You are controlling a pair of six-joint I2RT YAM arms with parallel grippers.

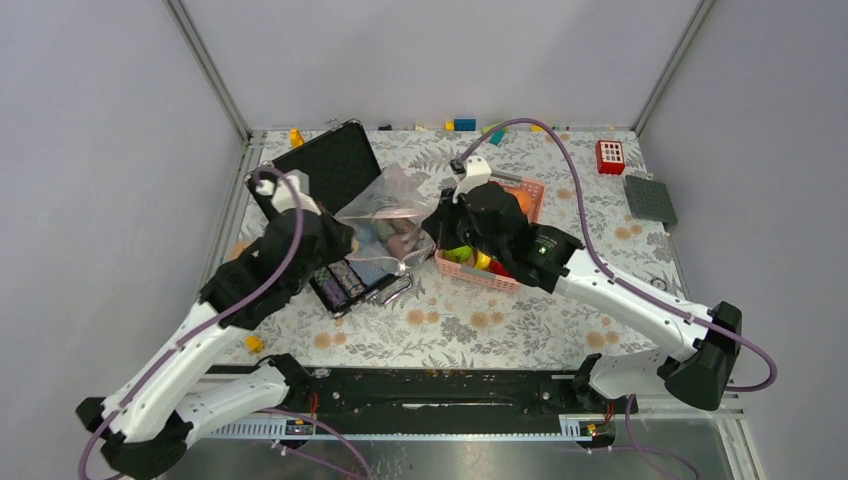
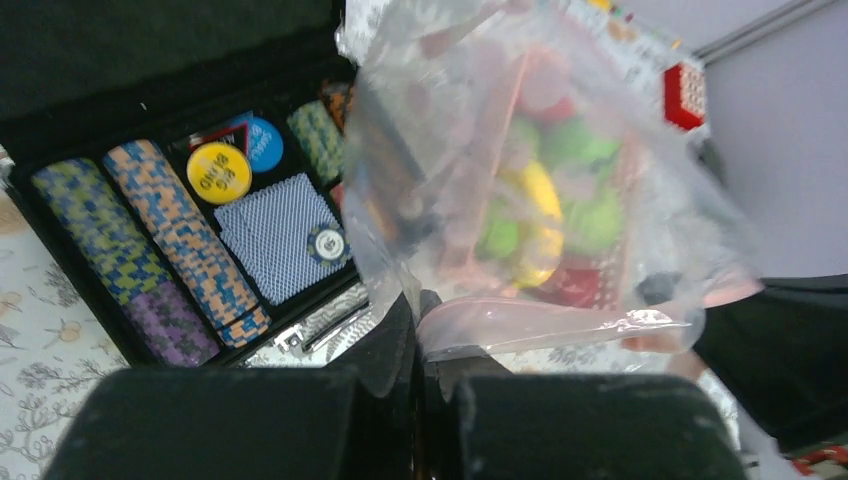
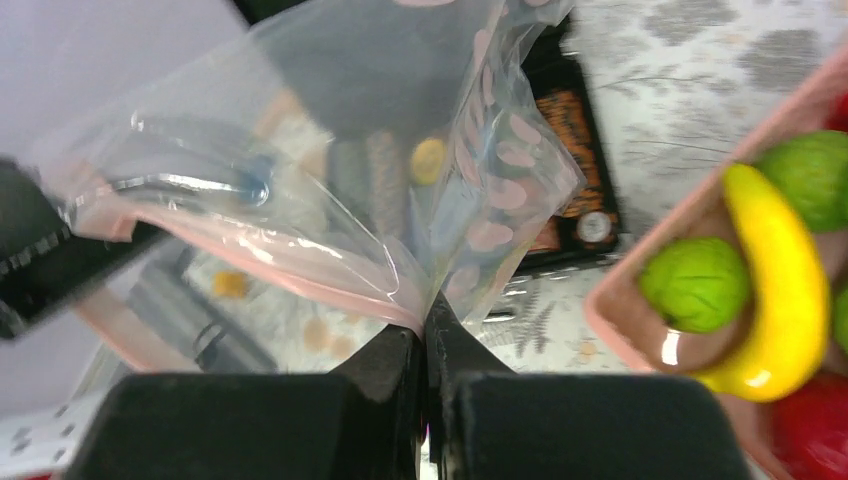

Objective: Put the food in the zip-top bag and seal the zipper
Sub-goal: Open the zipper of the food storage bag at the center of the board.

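left gripper [image 2: 418, 300] and right gripper [image 3: 425, 325] each pinch an edge of the zip-top bag [image 1: 385, 205], held up, seemingly empty, over the middle of the surface, while banana [image 3: 790, 290] and green fruits [image 3: 695, 285] lie in the pink basket [image 1: 470, 272] beside it, so filling and sealing are not yet done.

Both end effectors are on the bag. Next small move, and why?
Probably ease the left end effector and right end effector apart to spread the mouth of the clear crinkly plastic bag. Both are shut on its pink-tinted edge, and the yellow toy banana lies in the pink slotted basket, not the bag.
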